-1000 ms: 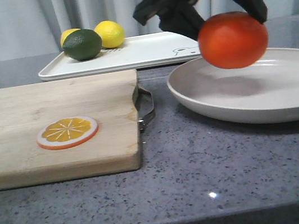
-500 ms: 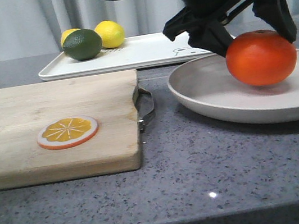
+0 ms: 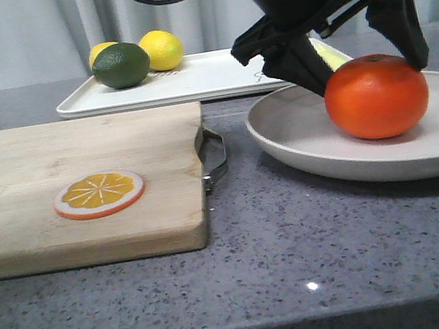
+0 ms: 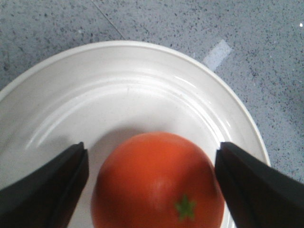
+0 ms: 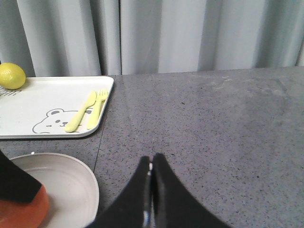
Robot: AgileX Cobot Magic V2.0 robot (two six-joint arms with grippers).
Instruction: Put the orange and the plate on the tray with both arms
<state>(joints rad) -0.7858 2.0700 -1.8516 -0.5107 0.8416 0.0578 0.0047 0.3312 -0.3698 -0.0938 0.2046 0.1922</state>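
Observation:
The orange (image 3: 376, 96) rests on the off-white plate (image 3: 298, 131) at the right of the table. My left gripper (image 3: 366, 74) hangs over it, open, with a finger on each side and a gap to the fruit. In the left wrist view the orange (image 4: 159, 183) lies between the spread fingers of the gripper (image 4: 152, 146) on the plate (image 4: 128, 95). The white tray (image 3: 213, 73) lies behind the plate. My right gripper (image 5: 151, 159) is shut and empty over the bare counter, beside the plate (image 5: 71, 185) and near the tray (image 5: 47, 104).
A wooden cutting board (image 3: 80, 178) with a metal handle (image 3: 217, 156) fills the left side and bears an orange slice (image 3: 99, 193). Two lemons (image 3: 161, 48) and an avocado (image 3: 120, 66) sit at the tray's left end. A grey curtain hangs behind.
My left gripper lowered the orange from above the plate onto it, then opened its fingers off the fruit. The orange now rests on the plate.

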